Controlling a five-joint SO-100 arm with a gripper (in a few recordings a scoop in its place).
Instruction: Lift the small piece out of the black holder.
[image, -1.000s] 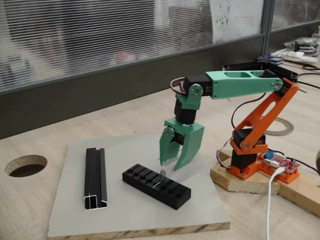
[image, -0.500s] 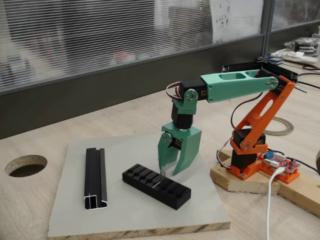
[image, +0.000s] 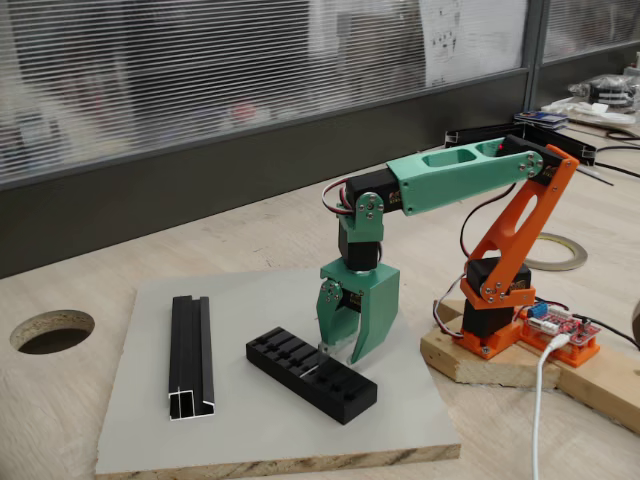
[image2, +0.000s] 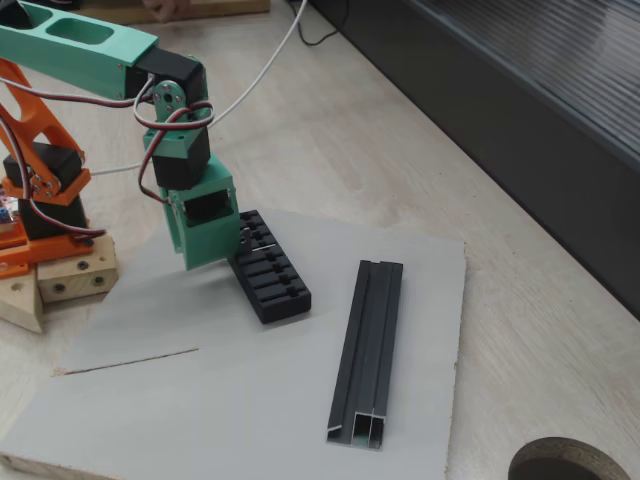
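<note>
A green claw (image: 338, 350) points straight down, its fingers parted narrowly, tips at the top of the black holder (image: 311, 374). Directly beneath the tips, the small piece (image: 323, 352) stands upright in a middle slot; whether the fingers touch it cannot be told. The holder's long axis runs diagonally under the claw. Farther off, beyond the holder, lies a long black rail (image2: 367, 347) on the grey board (image2: 200, 400).

Black slotted holder (image: 312, 374) (image2: 271, 266) lying flat and diagonal on the grey board, small silver piece (image: 322, 353) standing upright in a middle slot
</note>
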